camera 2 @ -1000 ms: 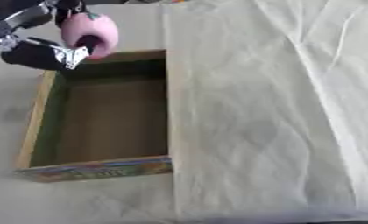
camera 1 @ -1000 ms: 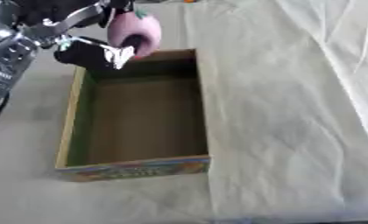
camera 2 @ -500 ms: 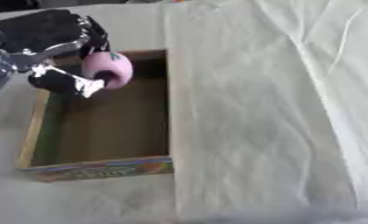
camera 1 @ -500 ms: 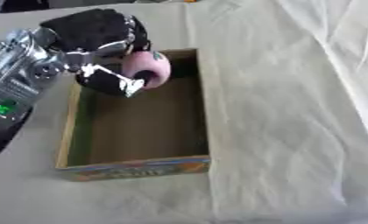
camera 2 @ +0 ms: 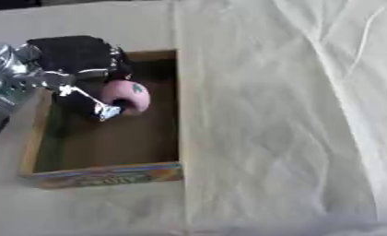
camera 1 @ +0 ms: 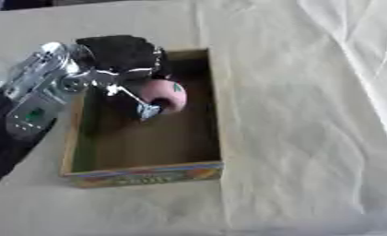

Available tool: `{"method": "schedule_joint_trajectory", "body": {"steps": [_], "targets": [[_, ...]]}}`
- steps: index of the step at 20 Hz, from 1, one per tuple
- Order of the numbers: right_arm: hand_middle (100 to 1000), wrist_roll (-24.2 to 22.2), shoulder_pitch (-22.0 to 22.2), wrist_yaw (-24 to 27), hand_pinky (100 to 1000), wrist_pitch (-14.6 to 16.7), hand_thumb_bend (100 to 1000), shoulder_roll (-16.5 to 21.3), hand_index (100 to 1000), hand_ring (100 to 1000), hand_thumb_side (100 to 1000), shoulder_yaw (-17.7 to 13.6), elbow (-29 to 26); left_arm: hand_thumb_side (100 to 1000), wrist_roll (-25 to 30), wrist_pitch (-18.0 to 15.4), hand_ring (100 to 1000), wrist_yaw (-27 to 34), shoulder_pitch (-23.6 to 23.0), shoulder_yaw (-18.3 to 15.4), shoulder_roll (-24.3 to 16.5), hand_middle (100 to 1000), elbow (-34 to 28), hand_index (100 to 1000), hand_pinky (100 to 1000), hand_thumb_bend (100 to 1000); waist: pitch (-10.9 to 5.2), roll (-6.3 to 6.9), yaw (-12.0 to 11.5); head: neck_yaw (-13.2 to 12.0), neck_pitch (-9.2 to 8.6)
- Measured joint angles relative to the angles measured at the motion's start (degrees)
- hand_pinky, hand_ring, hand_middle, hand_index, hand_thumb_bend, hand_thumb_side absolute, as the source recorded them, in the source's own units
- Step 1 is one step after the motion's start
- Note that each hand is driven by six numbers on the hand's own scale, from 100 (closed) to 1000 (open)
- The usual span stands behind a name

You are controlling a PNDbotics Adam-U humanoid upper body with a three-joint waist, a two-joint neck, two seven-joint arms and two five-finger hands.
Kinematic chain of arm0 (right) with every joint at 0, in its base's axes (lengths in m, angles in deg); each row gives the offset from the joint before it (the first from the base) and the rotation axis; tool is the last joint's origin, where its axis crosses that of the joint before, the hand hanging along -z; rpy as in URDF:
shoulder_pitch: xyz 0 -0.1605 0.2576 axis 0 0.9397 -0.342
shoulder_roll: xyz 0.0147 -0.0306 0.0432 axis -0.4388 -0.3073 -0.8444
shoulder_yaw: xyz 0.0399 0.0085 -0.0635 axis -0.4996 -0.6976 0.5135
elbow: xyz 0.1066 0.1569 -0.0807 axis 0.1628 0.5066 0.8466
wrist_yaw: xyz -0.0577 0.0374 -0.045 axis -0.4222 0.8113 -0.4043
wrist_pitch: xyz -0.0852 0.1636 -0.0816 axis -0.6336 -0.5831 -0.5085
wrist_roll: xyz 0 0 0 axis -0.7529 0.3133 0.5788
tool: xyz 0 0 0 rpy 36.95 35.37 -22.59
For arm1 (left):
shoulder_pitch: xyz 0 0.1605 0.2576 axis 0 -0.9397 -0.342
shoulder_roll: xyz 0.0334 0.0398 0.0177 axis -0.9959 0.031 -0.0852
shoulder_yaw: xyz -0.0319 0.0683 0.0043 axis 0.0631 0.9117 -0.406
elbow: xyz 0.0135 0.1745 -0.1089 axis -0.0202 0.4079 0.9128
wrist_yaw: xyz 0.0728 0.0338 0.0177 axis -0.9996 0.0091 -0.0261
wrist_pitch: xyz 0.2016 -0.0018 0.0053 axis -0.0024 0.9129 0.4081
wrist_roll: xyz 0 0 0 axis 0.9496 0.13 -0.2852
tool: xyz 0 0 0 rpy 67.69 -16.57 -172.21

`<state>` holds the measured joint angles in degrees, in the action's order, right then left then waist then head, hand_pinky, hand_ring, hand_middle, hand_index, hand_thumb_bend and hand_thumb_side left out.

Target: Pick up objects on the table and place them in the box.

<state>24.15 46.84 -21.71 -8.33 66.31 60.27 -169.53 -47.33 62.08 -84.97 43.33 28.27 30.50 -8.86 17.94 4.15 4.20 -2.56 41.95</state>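
A round pink object (camera 1: 166, 95) with a small green mark sits in my left hand (camera 1: 126, 62), whose black fingers curl round it. Hand and object hang over the open cardboard box (camera 1: 215, 110), inside its far half, above the brown floor. The silver forearm comes in from the left across the box's left wall. Part of the pink object is hidden by the fingers. My right hand shows in neither view.
The box stands on a cream cloth (camera 1: 309, 115) with creases running down the right side. Its front wall (camera 2: 108, 175) carries a colourful print. Open cloth lies to the right of the box and in front of it.
My left hand has carried the pink object from above the box's far wall down and inward over the box's inside. The camera view has also shifted slightly.
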Motion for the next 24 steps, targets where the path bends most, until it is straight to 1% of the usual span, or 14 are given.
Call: {"method": "schedule_joint_trajectory", "body": {"steps": [2,3,4,5,6,8,10,14,17,19,20,21,23,24], "targets": [[578,-0.1,0.0,0.0,526,0.0,100,0.0,789,601,1000,0.0,0.0,256,2.1,-1.1,557,-0.7,0.1,0.1,0.2,552,0.4,747,435,100,0.00,0.00,0.0,-0.2,0.27],[578,-0.1,0.0,0.0,526,0.0,100,0.0,789,601,1000,0.0,0.0,286,3.1,-1.6,590,-1.3,0.1,0.1,0.2,589,0.4,793,460,100,0.00,0.00,0.0,-0.3,0.30],[578,-0.1,0.0,0.0,526,0.0,100,0.0,789,601,1000,0.0,0.0,347,4.2,-2.1,613,-2.1,0.2,0.0,0.2,612,0.3,818,476,100,0.00,0.00,0.0,-0.3,0.31],[578,-0.1,0.0,0.0,526,0.0,100,0.0,789,601,1000,0.0,0.0,447,5.2,-2.5,639,-2.9,0.2,-0.1,0.2,638,0.1,844,496,100,0.00,0.00,0.0,-0.4,0.31],[578,-0.1,0.0,0.0,526,0.0,100,0.0,789,601,1000,0.0,0.0,519,6.0,-2.9,659,-3.8,0.3,-0.3,0.2,656,-0.2,857,509,156,0.00,0.00,0.0,-0.4,0.31],[578,-0.1,0.0,0.0,526,0.0,100,0.0,789,600,1000,0.0,0.0,683,7.4,-3.2,717,-5.7,0.3,-1.0,0.2,710,-1.1,891,550,383,-0.01,0.00,-0.1,-0.4,0.32],[578,-0.1,0.0,0.0,526,0.0,100,0.0,789,600,1000,0.0,0.0,763,8.8,-3.3,752,-7.7,0.4,-1.6,0.2,742,-2.0,913,582,491,-0.03,0.00,-0.1,-0.5,0.32],[578,0.0,0.0,0.1,525,0.1,100,0.0,789,600,1000,0.0,0.0,808,10.7,-3.5,788,-10.8,0.3,-2.6,0.2,774,-2.8,941,608,551,-0.05,0.00,-0.1,-0.5,0.32],[577,0.0,0.0,0.1,525,0.1,100,0.0,789,600,1000,0.0,0.0,798,11.1,-3.5,787,-11.7,0.3,-3.1,0.2,770,-2.9,933,604,516,-0.14,-0.01,-0.1,-0.5,0.32],[577,0.0,0.0,0.2,525,0.1,100,0.0,790,600,1000,0.0,0.0,766,11.0,-3.4,777,-11.9,0.3,-3.5,0.3,759,-3.2,921,592,451,-0.15,-0.02,-0.1,-0.6,0.32],[577,0.0,0.0,0.2,525,0.1,100,0.0,790,600,1000,0.0,0.0,740,10.8,-3.3,768,-11.9,0.3,-3.8,0.5,750,-3.5,912,582,370,-0.16,-0.02,-0.1,-0.6,0.32],[577,0.0,0.1,0.2,525,0.1,100,0.0,790,600,1000,0.0,0.0,740,10.2,-3.0,768,-11.9,0.2,-4.3,0.7,750,-4.1,912,582,370,-0.16,-0.02,-0.1,-0.6,0.32],[577,0.1,0.1,0.2,525,0.1,100,0.0,790,599,1000,-0.1,0.0,703,8.0,-1.6,743,-11.6,-0.5,-5.8,0.9,723,-5.7,906,565,100,-0.16,-0.04,-0.2,-0.5,0.31],[577,0.1,0.1,0.2,525,0.1,100,0.0,790,599,1000,-0.1,0.0,710,6.2,-0.3,743,-11.3,-1.0,-6.8,1.2,733,-6.8,910,568,100,-0.16,-0.06,-0.3,-0.5,0.31]]}}
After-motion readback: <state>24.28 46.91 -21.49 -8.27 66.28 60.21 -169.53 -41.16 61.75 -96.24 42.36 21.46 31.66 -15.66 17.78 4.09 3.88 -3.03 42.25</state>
